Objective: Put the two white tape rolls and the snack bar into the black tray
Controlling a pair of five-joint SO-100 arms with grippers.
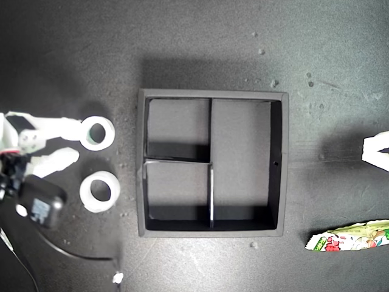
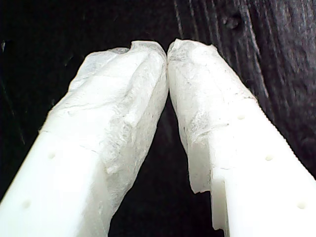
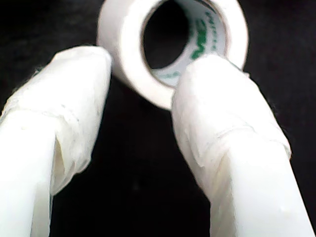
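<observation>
still, my second gripper [image 3: 143,79] jaws apart astride tape roll [image 3: 170,47]

I cannot tell what sort of place this is. I only see a dark, dusty tabletop [image 1: 200,36] with white crumbs [image 1: 254,245].

The black tray [image 1: 213,94] sits mid-desk [image 1: 200,42]. Two tape rolls [image 1: 97,132] [image 1: 100,191] lie toward the exterior view's left edge, the snack bar [image 1: 349,236] near its lower right corner.

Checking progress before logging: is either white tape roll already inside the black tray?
No: in the exterior view both tape rolls lie on the table outside the black tray, at the exterior view's left.
</observation>
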